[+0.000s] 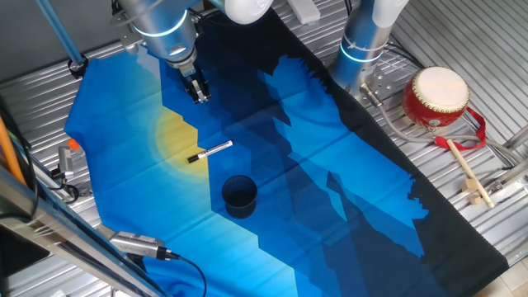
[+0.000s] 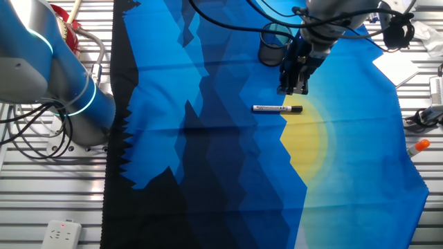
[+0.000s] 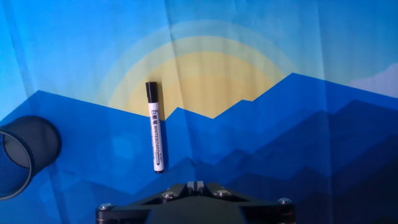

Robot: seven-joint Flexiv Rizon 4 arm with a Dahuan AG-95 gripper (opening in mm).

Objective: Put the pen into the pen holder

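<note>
The pen (image 1: 209,152) lies flat on a blue cloth (image 1: 330,165) with a picture of mountains and a yellow sun. Its black cap rests on the edge of the yellow sun and its white body lies on the blue part. Nothing is touching it.

The pen holder (image 1: 239,195) is a dark round cup. It stands up on the cloth near the pen, and the two are apart.

The gripper (image 1: 200,96) hangs above the cloth, near the pen, and holds nothing. In the hand view the two fingers (image 3: 191,185) look pressed together at the bottom of the picture.

Each view shows something different. The hand view looks straight down, so you can read small black print on the pen (image 3: 154,127). It only shows part of the pen holder (image 3: 25,152), at the left edge, and you can see that its wall is a fine mesh.

One fixed view shows a red and cream drum (image 1: 436,97) with a wooden drumstick (image 1: 465,170) off the cloth on the metal table (image 1: 462,49).

The other fixed view shows the gripper (image 2: 293,88) just above the capped end of the pen (image 2: 277,108), with the pen holder (image 2: 273,45) behind it. It also shows a white power strip (image 2: 61,234) at the bottom left corner.
</note>
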